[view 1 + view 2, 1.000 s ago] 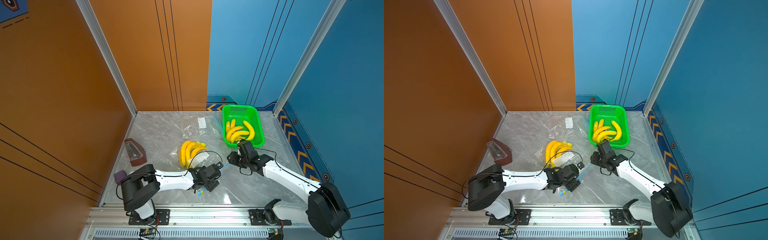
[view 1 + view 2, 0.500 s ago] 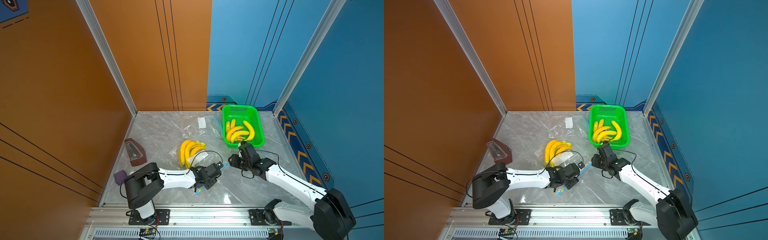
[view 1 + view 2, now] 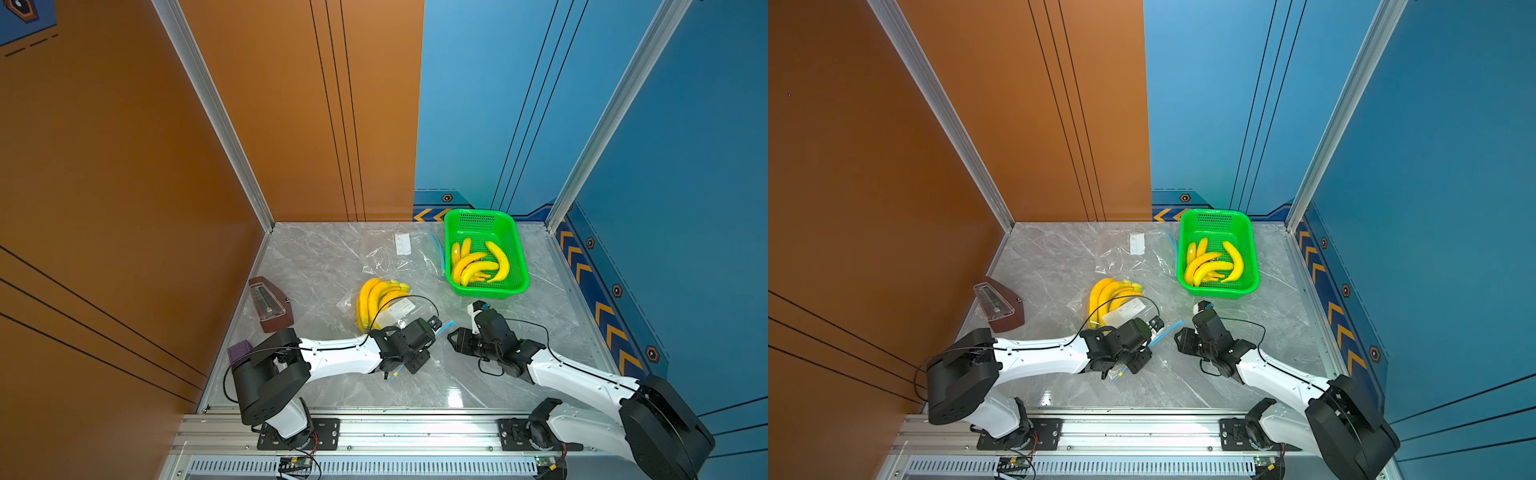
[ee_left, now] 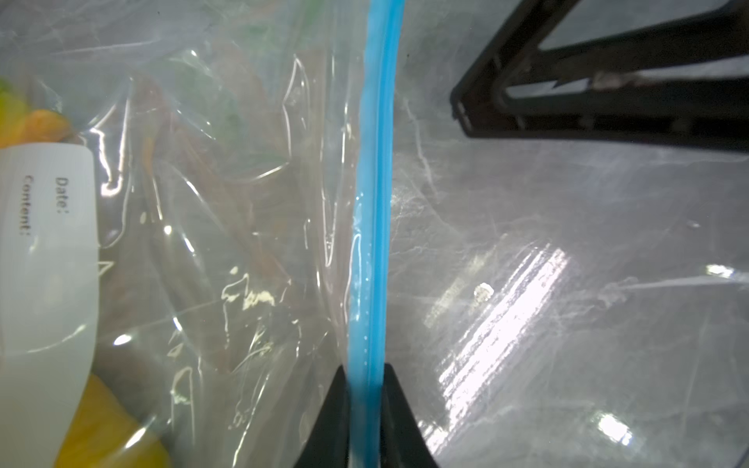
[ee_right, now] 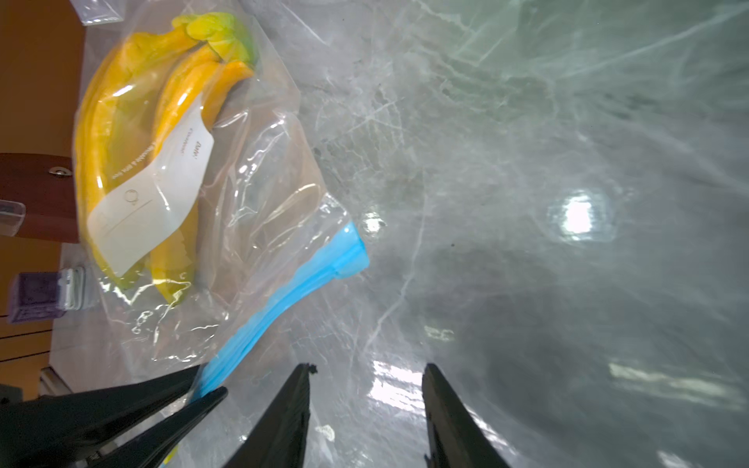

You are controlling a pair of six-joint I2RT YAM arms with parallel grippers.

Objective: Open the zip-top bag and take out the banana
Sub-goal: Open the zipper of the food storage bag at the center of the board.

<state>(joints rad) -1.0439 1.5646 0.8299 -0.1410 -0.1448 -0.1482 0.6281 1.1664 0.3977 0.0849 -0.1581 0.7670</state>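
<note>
Shows left gripper (image 4: 367,369), wide a second ago, now clenched on blue seal strip (image 4: 375,194) of clear plastic zip-top bag (image 5: 251,182) toward table's (image 3: 498,374) front edge (yellow banana bunch (image 5: 105,121) inside); right gripper (image 5: 367,370) released, empty. Readies opening.

Both top views look steeply down from high at the front over the whole table (image 3: 316,266); each wrist camera sits very near the surface, both showing the zip-top bag (image 4: 227,194)
</note>
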